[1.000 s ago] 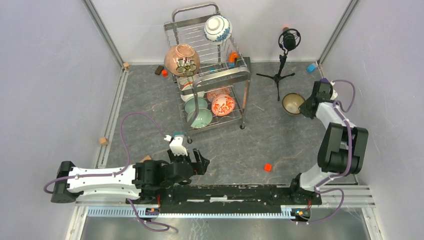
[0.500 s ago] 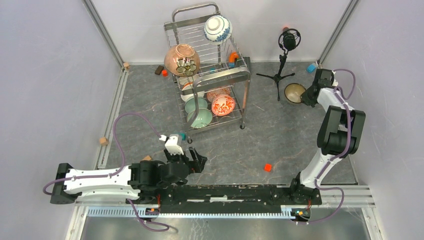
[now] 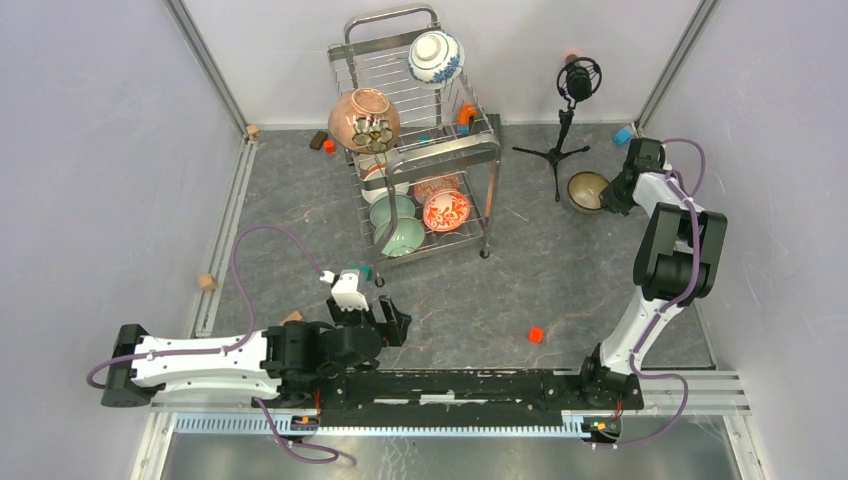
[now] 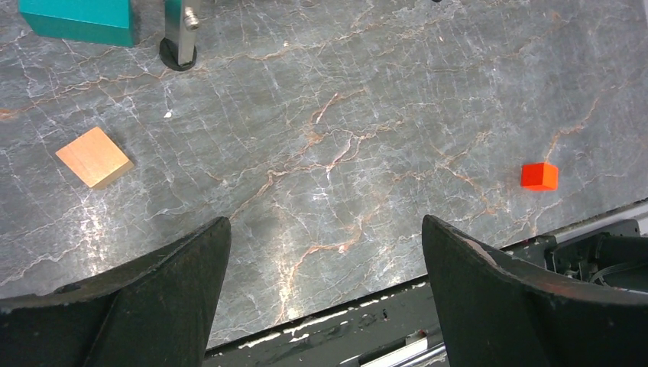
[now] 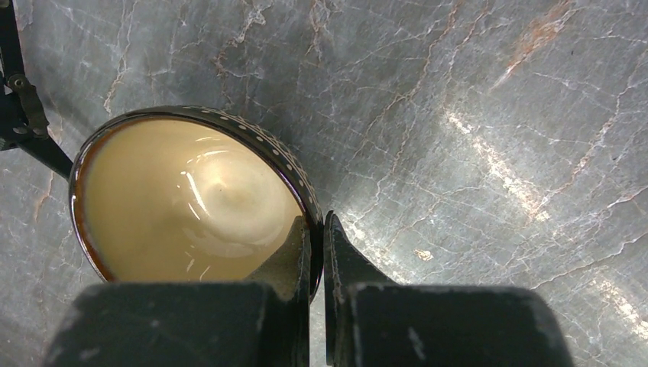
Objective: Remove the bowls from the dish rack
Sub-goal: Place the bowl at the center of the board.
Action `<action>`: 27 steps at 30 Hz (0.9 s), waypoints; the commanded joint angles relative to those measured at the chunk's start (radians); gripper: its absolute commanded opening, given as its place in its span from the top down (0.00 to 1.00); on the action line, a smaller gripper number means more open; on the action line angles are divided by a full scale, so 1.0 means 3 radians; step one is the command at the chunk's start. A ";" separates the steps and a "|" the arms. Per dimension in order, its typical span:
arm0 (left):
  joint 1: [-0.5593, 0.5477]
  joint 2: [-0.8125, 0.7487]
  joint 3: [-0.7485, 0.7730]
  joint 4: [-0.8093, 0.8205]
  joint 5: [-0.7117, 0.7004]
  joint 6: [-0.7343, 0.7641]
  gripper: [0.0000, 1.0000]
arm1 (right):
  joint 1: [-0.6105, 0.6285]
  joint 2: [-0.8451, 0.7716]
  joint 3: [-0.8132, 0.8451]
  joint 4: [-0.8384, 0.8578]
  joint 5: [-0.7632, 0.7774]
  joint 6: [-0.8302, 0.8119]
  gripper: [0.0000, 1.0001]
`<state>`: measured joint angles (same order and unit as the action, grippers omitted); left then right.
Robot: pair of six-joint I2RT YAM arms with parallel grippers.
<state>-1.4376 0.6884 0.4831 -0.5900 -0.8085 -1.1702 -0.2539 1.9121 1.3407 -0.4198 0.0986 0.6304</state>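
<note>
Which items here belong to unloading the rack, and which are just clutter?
Job: rack; tan bowl, held by right hand; brown bowl; blue-white bowl; green bowl; floral bowl.
Clutter: microphone stand; red block; wood block; teal block; blue block.

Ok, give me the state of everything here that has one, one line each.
tan bowl: out of the rack, mouth up, rim pinched
right gripper: shut on that rim
left gripper: open, empty
dish rack: upright, bowls on both tiers
blue-and-white bowl: upside down, top tier
pale green bowl: leaning, lower tier
</note>
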 commanded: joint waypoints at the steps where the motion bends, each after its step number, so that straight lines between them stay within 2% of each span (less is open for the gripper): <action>1: -0.0009 -0.0039 -0.0015 -0.0049 -0.0201 -0.0086 0.00 | -0.0018 -0.0003 0.0141 0.0156 -0.0014 -0.0023 1.00; 2: -0.0008 -0.0040 -0.0016 -0.0044 -0.0203 -0.0091 0.00 | -0.0015 -0.0003 0.0120 0.0176 -0.0014 -0.0025 1.00; 4: -0.0009 -0.0031 -0.0015 -0.0045 -0.0204 -0.0095 0.00 | -0.0013 -0.0006 0.0098 0.0193 -0.0045 -0.0041 0.91; 8: -0.0005 -0.0007 0.0016 -0.0046 -0.0186 -0.0086 0.00 | -0.0014 -0.0034 0.0111 0.0210 -0.0163 -0.0117 0.61; 11: -0.0009 -0.0022 0.0057 -0.0052 -0.0179 -0.0051 0.00 | -0.0016 -0.0185 0.0090 0.0217 -0.0202 -0.0172 0.46; 18: -0.0005 -0.0102 0.0257 -0.0167 -0.0197 0.0096 0.00 | 0.0061 -0.0918 -0.0105 0.0317 -0.0150 -0.0224 0.32; 23: -0.0005 -0.0170 0.0512 -0.0454 -0.0206 0.0102 0.00 | 0.0368 -0.1786 -0.0513 0.0801 0.0162 0.0055 0.32; 27: -0.0005 -0.0229 0.0729 -0.0727 -0.0386 0.0143 0.00 | 0.0778 -0.2433 -0.0811 0.1076 0.0378 0.0185 0.33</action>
<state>-1.4376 0.6399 0.6205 -0.7166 -0.8242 -1.1683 -0.1055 1.3247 1.1770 -0.2276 0.1337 0.6331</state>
